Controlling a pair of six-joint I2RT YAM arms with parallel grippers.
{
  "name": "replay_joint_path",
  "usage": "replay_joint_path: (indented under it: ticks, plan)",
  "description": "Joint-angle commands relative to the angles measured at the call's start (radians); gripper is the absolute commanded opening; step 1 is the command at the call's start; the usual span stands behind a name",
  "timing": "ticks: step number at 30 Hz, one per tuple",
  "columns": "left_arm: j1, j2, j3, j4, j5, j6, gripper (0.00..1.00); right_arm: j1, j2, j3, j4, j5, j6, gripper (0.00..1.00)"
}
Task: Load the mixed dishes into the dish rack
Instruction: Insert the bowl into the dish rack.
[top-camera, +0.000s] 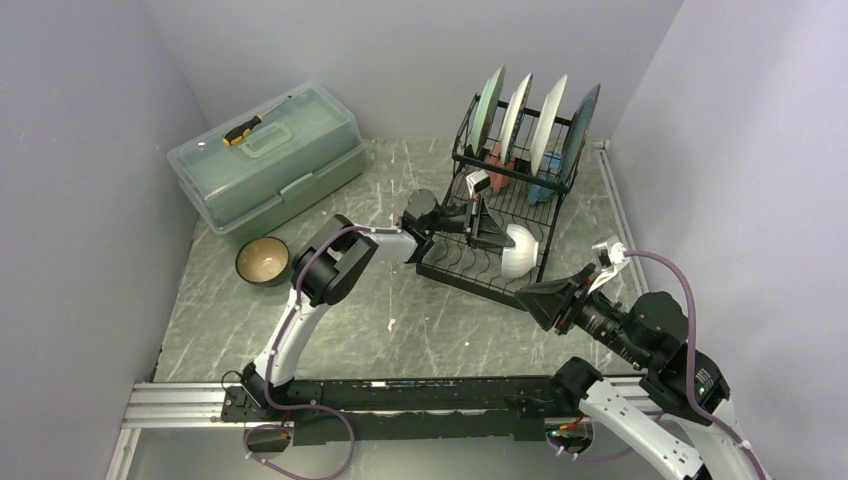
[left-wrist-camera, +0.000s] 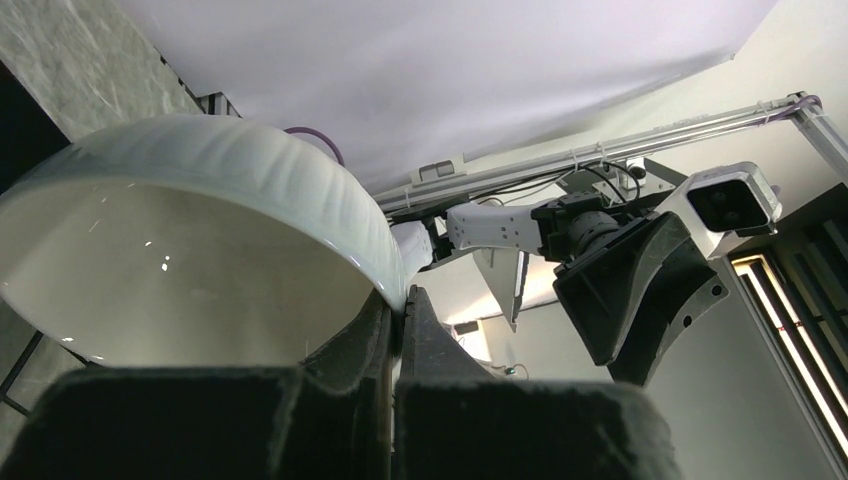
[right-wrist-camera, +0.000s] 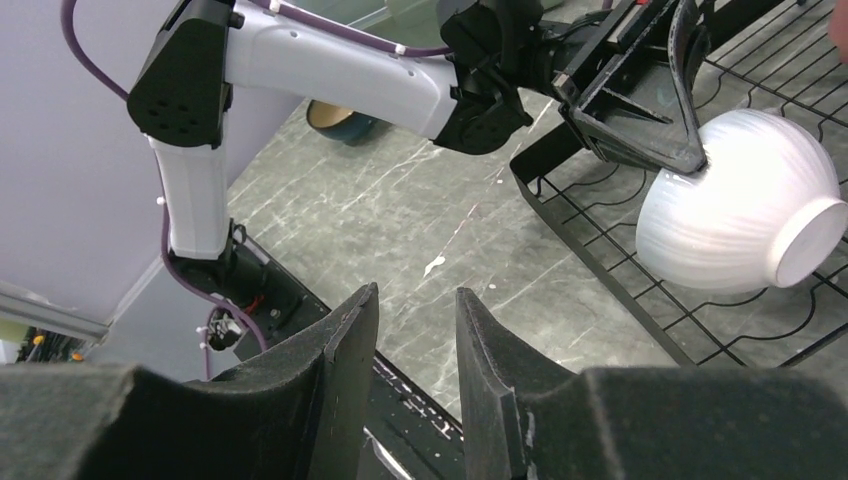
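Note:
My left gripper (top-camera: 507, 240) is shut on the rim of the small white bowl (top-camera: 520, 252), one finger inside and one outside. It holds the bowl tilted on its side over the lower tier of the black wire dish rack (top-camera: 455, 268). In the left wrist view the bowl (left-wrist-camera: 200, 190) fills the left, pinched at my gripper (left-wrist-camera: 402, 300). Several plates (top-camera: 520, 115) stand upright in the top slots, with a pink mug (top-camera: 497, 160) and a blue mug (top-camera: 545, 187) beneath them. The tan bowl (top-camera: 263, 260) sits on the table at left. My right gripper (right-wrist-camera: 418, 295) is nearly shut and empty, near the rack's front corner, facing the white bowl (right-wrist-camera: 740, 200).
A translucent green lidded box (top-camera: 265, 160) stands at the back left with a yellow-and-black screwdriver (top-camera: 243, 130) on its lid. Walls close in the table on the left, back and right. The rack's front bar (right-wrist-camera: 575, 225) lies just ahead of my right fingers.

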Motion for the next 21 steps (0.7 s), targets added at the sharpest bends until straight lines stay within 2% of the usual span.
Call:
replay_joint_path:
  ticks: [1, 21]
  plan:
    - [-0.021, 0.018, 0.071, 0.113, -0.040, -0.012, 0.00, 0.002, -0.018, 0.032, -0.012, 0.016, 0.007, 0.36]
    - [-0.043, 0.153, 0.200, 0.068, -0.060, -0.019, 0.00, 0.002, -0.048, 0.043, -0.056, 0.029, 0.000, 0.36]
